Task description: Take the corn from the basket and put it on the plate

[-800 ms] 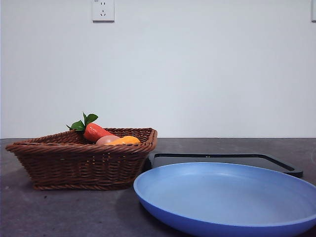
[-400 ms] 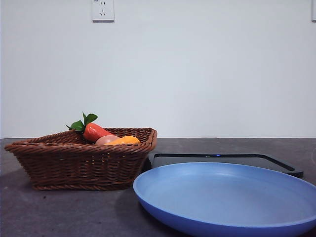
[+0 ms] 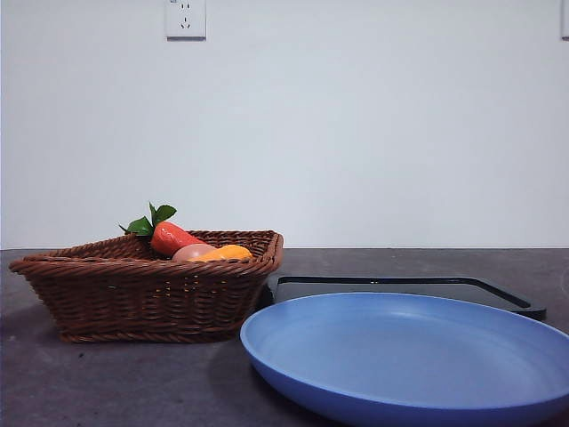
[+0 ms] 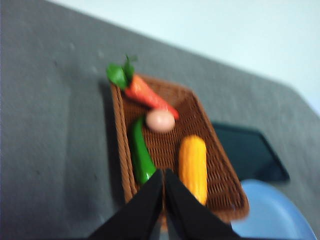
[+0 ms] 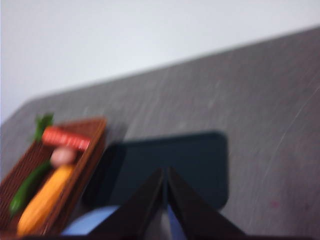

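While both arms hang high above the table, I read the left gripper (image 4: 164, 172) and the right gripper (image 5: 165, 172) as clenched, jaws pressed together on nothing. Below the left one, the corn (image 4: 194, 167) lies in the basket (image 4: 222, 192), beside a green pepper (image 4: 140, 156). The plate (image 3: 418, 356) sits beside the basket, bare.

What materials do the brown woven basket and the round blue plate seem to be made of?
The brown woven basket looks like wicker or rattan: interlaced strands and a braided rim show, with a slight sheen; it may be an imitation. The round blue plate looks like glazed ceramic or smooth plastic: its surface is even and glossy, with soft highlights along the raised rim. The pictures cannot settle which.
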Available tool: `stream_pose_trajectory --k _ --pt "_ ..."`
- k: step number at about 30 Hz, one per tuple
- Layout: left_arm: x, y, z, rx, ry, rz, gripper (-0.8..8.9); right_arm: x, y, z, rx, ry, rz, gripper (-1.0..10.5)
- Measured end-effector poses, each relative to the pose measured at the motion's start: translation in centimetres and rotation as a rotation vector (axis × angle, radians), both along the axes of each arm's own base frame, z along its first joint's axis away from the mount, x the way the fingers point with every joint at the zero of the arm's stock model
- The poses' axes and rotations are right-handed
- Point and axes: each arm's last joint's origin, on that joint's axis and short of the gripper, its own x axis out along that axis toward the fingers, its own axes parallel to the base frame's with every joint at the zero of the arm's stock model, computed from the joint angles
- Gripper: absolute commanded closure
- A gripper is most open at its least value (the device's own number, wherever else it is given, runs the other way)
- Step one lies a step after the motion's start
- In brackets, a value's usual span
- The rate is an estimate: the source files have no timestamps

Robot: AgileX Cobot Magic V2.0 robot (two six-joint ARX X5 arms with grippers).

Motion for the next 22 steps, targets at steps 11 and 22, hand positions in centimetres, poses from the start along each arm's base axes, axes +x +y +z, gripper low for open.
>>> stream_pose_trajectory --k 11,22 --pt "2.3 -1.5 -0.5 0.089 0.247 -0.309 8.06 2.0 1.4 0.3 -0.149 0.384 0.288 9.4" --pt "3.1 -2.2 -0.9 0.123 0.257 -0.383 3.85 3.8 2.5 -1.2 -0.183 0.512 0.398 6.5"
